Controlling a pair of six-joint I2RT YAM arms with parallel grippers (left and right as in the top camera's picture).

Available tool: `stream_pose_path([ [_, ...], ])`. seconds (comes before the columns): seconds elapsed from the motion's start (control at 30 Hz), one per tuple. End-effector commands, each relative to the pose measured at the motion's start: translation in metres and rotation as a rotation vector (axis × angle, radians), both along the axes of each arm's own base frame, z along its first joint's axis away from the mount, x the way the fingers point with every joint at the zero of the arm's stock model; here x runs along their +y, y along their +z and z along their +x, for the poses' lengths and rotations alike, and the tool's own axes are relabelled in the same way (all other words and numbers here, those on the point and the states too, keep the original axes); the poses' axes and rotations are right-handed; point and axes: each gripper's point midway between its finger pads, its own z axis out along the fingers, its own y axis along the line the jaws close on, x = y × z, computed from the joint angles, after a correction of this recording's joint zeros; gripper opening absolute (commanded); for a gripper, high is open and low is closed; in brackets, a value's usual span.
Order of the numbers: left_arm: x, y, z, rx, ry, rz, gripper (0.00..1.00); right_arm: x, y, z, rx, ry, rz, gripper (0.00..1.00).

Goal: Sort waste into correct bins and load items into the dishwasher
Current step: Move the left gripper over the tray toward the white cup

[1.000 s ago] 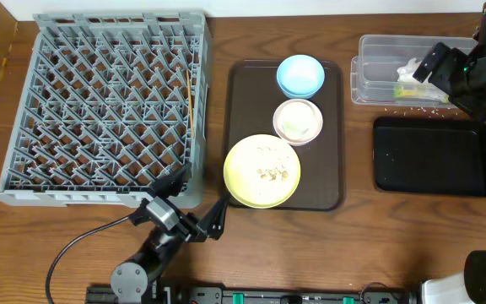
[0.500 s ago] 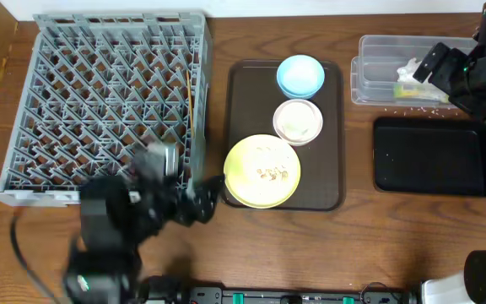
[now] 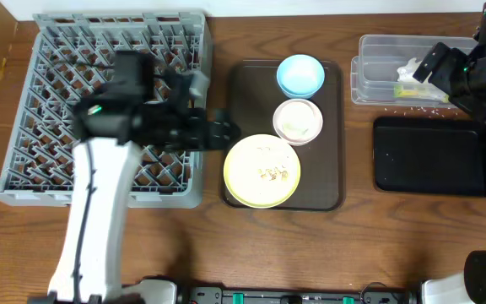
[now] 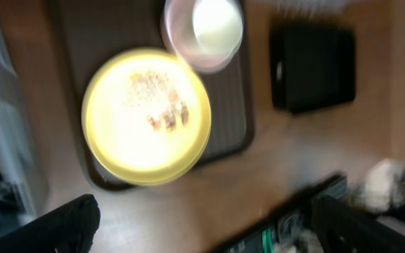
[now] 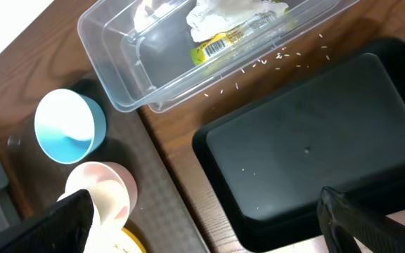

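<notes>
The grey dishwasher rack (image 3: pixel 49 93) fills the left side. On the brown serving tray (image 3: pixel 245 93) stand a light blue bowl (image 3: pixel 300 74), a small white bowl (image 3: pixel 298 120) and a yellow-green plate (image 3: pixel 261 171) with food crumbs (image 3: pixel 270 174). My left gripper (image 3: pixel 224 129) hangs open at the tray's left edge, above the plate (image 4: pixel 146 116), its fingers wide apart and empty (image 4: pixel 209 235). The clear tub (image 3: pixel 376 72) holds the white napkin (image 3: pixel 412 69) and the wrapper (image 5: pixel 223 43). My right gripper (image 3: pixel 435 72) stands open over the tub, nothing between its fingers (image 5: pixel 206 228).
A black tray (image 3: pixel 433 156) lies in front of the tub, with loose rice grains (image 3: pixel 416 108) scattered on the wood between them. My left arm (image 3: pixel 99 194) stretches across the middle of the rack. The table's front edge runs well below the plate.
My left arm has swung away from the rack's front right corner to the tray's left side. The right arm has not moved.
</notes>
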Motion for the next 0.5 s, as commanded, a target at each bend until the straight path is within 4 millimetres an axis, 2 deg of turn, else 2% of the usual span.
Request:
stream_pose_path([
  [0.0, 0.002, -0.023, 0.000, 0.054, 0.003, 0.270, 0.98, -0.002, 0.005, -0.001, -0.013, 0.006, -0.015, 0.99],
  [0.1, -0.001, -0.029, 0.007, 0.057, 0.007, 0.465, 0.98, -0.002, 0.005, -0.001, -0.013, 0.006, -0.015, 0.99],
  [0.2, -0.009, -0.015, 0.027, -0.017, 0.011, 0.546, 0.98, -0.002, 0.005, -0.001, -0.013, 0.006, -0.015, 0.99],
  [0.33, -0.030, 0.006, 0.062, -0.173, 0.044, 0.467, 0.98, -0.002, 0.005, -0.001, -0.013, 0.006, -0.015, 0.99],
  [0.47, -0.049, 0.014, 0.074, -0.223, 0.036, 0.372, 0.98, -0.002, 0.005, -0.001, -0.013, 0.006, -0.015, 0.99],
])
